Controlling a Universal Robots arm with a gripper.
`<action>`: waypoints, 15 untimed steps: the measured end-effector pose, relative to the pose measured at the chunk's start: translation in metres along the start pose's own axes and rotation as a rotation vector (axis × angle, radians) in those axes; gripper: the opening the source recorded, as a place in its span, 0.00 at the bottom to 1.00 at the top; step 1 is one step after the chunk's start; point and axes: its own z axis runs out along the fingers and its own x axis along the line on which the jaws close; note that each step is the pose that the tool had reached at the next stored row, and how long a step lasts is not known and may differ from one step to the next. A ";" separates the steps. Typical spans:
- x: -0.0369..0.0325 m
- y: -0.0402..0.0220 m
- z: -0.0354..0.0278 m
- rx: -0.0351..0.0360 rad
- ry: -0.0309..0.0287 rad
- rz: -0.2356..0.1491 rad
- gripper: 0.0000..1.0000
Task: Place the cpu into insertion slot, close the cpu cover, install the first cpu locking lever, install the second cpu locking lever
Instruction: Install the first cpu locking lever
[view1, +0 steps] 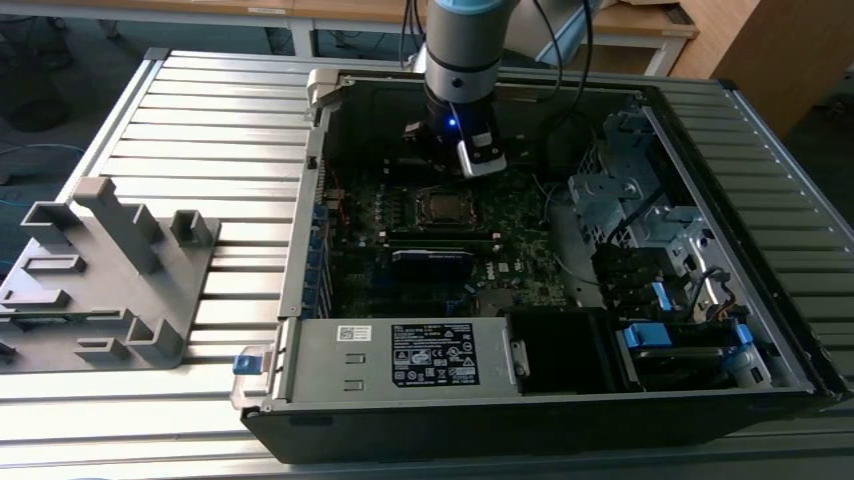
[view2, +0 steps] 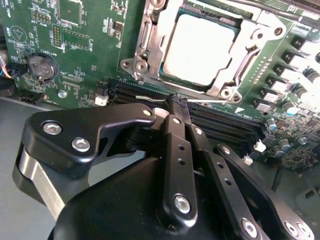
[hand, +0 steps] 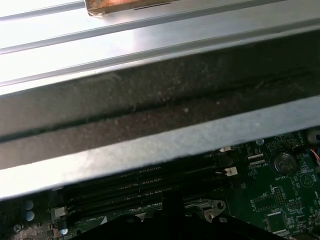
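An open computer case (view1: 304, 230) lies on the slatted metal table (view1: 200, 110). It holds a power supply (view1: 334, 365) that carries a white printed label (view1: 433, 354) and, beyond it, the green motherboard (view2: 85, 60). In the second wrist view, the cpu cover (view2: 150, 45) lies flat over the socket, framing the seated cpu (view2: 200, 47). The gripper (view2: 177, 103), fingers pressed together, sits at the socket edge beside the black memory slots (view2: 225, 125).

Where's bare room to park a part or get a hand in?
Free: ribbed table between the grey fixture and the case wall; also the table strip past the case on the exterior view's right. Crowded: inside the case, the pincer hangs by the cpu cover, drive cages alongside.
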 end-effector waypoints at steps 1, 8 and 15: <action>0.0000 -0.0001 0.0003 0.0016 -0.0004 0.000 0.11; -0.0011 0.0010 0.0011 0.0122 -0.0052 0.012 0.11; -0.0009 0.0051 0.0019 0.0284 -0.0125 0.031 0.11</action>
